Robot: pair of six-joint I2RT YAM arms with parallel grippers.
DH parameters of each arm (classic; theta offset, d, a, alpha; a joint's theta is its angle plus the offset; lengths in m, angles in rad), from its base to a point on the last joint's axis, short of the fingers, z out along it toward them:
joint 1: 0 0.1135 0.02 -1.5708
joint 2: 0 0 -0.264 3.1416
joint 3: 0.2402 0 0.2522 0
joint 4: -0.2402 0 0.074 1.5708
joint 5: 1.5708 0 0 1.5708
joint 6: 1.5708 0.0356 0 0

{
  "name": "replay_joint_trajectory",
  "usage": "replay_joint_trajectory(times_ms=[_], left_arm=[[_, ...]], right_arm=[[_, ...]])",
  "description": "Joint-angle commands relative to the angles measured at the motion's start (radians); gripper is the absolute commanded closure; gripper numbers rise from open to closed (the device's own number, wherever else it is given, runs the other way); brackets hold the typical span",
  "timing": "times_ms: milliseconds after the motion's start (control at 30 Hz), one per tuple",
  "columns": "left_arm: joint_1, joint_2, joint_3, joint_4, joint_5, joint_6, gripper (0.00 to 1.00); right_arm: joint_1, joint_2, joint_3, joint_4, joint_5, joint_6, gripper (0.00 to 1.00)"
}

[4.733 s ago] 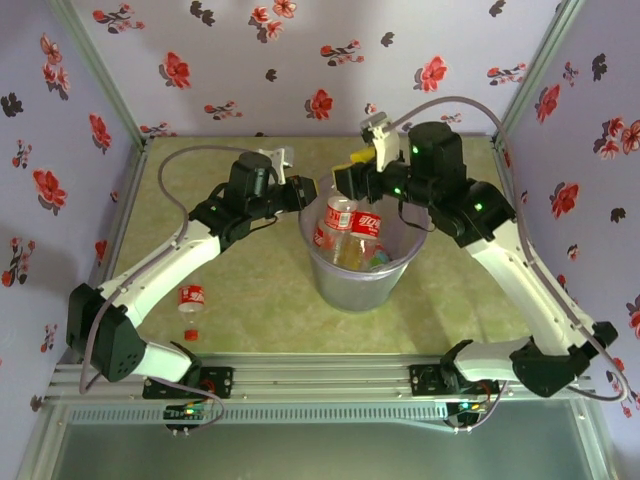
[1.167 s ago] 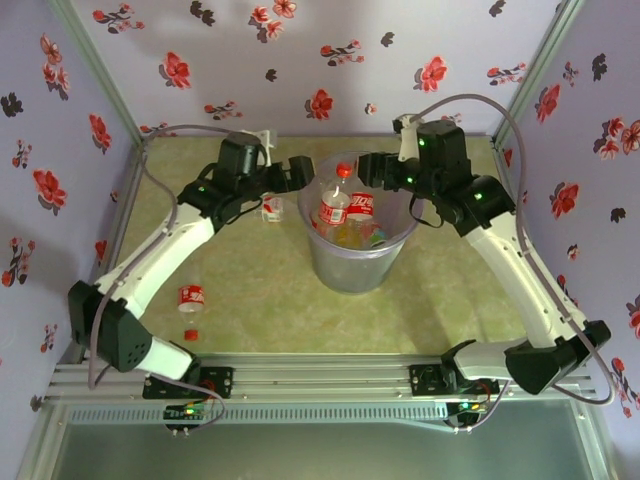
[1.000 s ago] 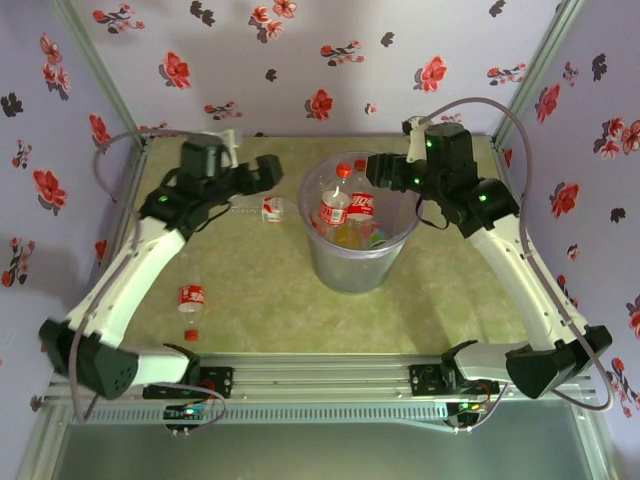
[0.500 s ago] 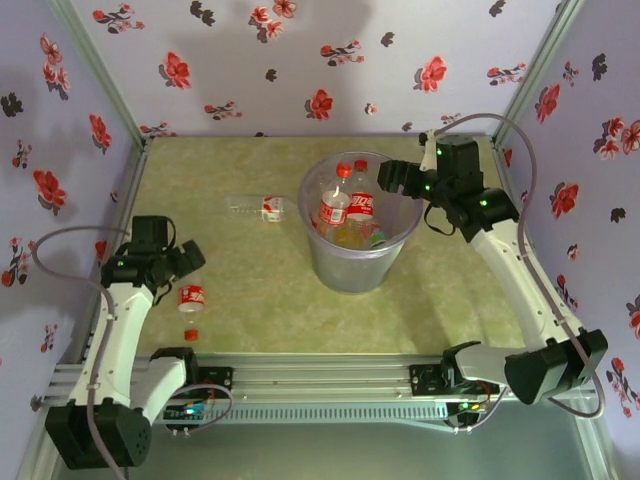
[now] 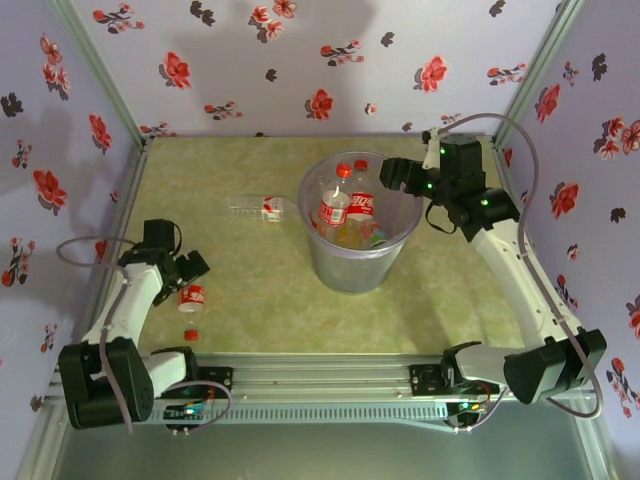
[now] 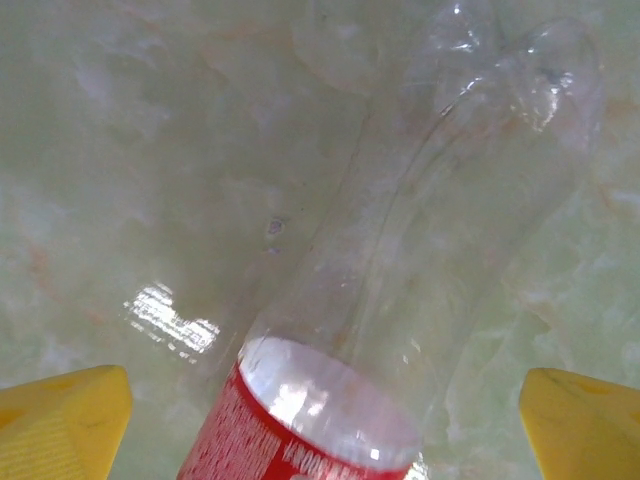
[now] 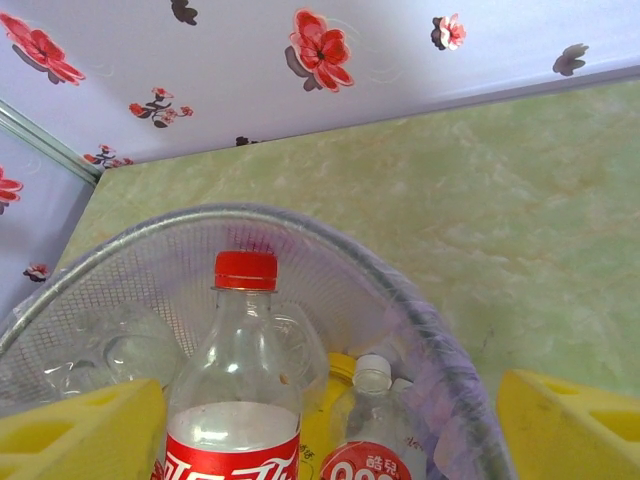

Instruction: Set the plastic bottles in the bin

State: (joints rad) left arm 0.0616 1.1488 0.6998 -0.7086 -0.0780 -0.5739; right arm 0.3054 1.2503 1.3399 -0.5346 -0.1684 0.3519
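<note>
Here, the red-capped bottle (image 7: 235,385) in the bin (image 7: 140,275) bears white Coca-Cola script.

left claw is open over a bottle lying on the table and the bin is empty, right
No: the bin is not empty. The top external view shows several bottles standing inside it. The left claw is open over a bottle lying on the table.
</note>
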Motion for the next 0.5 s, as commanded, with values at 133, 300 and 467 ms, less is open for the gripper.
replay_joint_trajectory(times_ms=[133, 300, 467], left_arm=[[0.012, 0.136, -0.005, 0.156, 0.042, -0.018, 0.05], [0.012, 0.205, -0.002, 0.205, 0.073, -0.004, 0.26], [0.011, 0.263, 0.026, 0.226, 0.113, 0.011, 0.43]], right_arm=[[-0.009, -0.035, -0.027, 0.023, -0.024, 0.003, 0.13], [-0.011, -0.074, -0.023, -0.012, -0.003, -0.017, 0.14], [-0.012, -0.107, -0.013, -0.046, -0.012, -0.023, 0.13]])
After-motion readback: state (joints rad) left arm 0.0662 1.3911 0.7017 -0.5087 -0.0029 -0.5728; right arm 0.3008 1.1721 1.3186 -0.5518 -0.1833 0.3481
